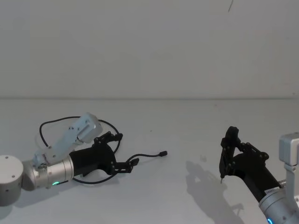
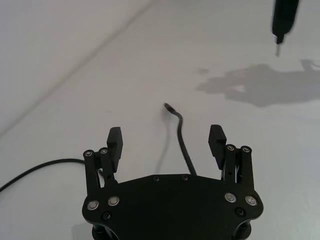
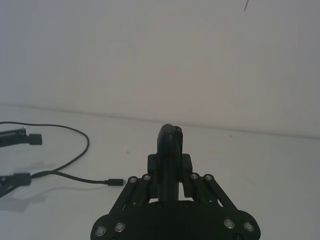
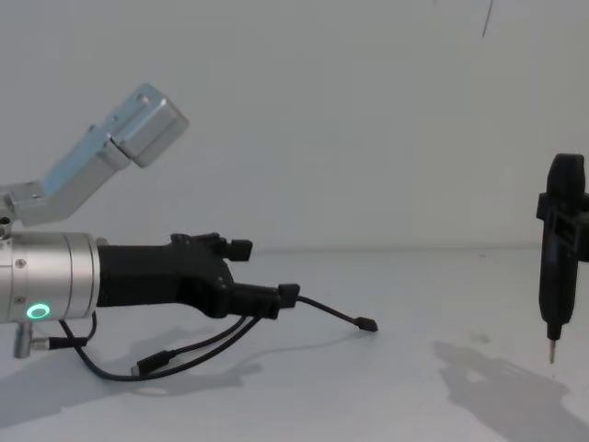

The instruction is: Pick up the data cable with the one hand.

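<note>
1. Left gripper [image 1: 127,149] [image 4: 265,271] [image 2: 165,132]: low over the table [image 1: 187,121], on the robot's left, reaching forward and inward. It is joined to a silver cylinder [image 4: 55,276] with a green ring [image 4: 37,311]. The jaws stand wide apart and grip nothing.
2. Fingers [image 2: 115,142]: one on each side of the cable. The left wrist view shows a gap between the cable and each pad.
3. Cable [image 1: 149,155] [image 4: 331,311] [image 2: 181,137] [image 3: 75,177]: thin and black.
   - A wide loop lies on the table behind and beside the left arm.
   - One stretch passes under the gripper's palm and out between the open fingers.
   - That stretch ends in a small plug [image 1: 162,153] just past the fingertips, toward the table's middle.
   - In the chest view, another plug [image 4: 147,368] lies on the table below the left arm.
4. Right gripper [image 1: 232,151] [image 3: 170,167]: on the robot's right, well apart from the cable, raised off the table. Its jaws are clamped on a pen tool.
5. Pen tool [image 1: 224,163] [image 4: 557,267] [image 3: 170,140]: black and near upright. Its metal tip points down, clear of the table, with its shadow on the surface nearby.
</note>
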